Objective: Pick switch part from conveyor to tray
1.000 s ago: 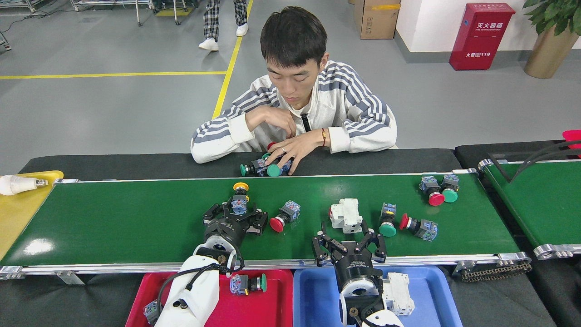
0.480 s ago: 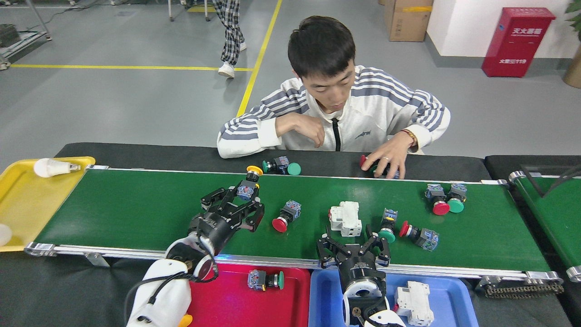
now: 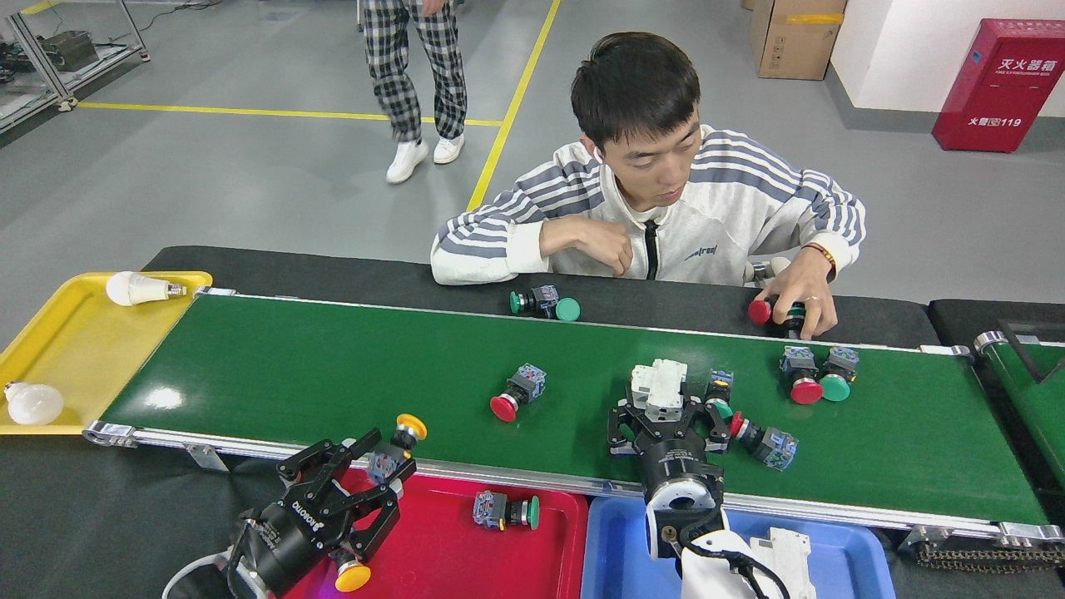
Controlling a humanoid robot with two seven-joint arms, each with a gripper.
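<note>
My left gripper (image 3: 389, 456) is shut on a yellow-capped switch part (image 3: 411, 427), held just past the conveyor's (image 3: 291, 374) near rail, above the red tray's (image 3: 449, 557) back-left corner. A green-capped switch part (image 3: 506, 510) lies in that tray. My right gripper (image 3: 662, 413) is out over the belt, its fingers shut on the near end of a white block part (image 3: 657, 384). More switch parts lie on the belt: a red-capped one (image 3: 516, 393), a green one (image 3: 718, 398), a red one (image 3: 764, 442), and a red and green pair (image 3: 818, 376).
A blue tray (image 3: 616, 549) beside the red one holds a white block (image 3: 786, 556). A person sits across the belt, one hand (image 3: 799, 299) on parts on the black table. A yellow tray (image 3: 75, 358) with bulbs is at the left. A second belt (image 3: 1032, 391) runs at the right.
My left gripper has lifted the yellow-capped switch part off the belt and drawn it back over the red tray. My right gripper has moved forward around the white block. The person's hand moved right.
</note>
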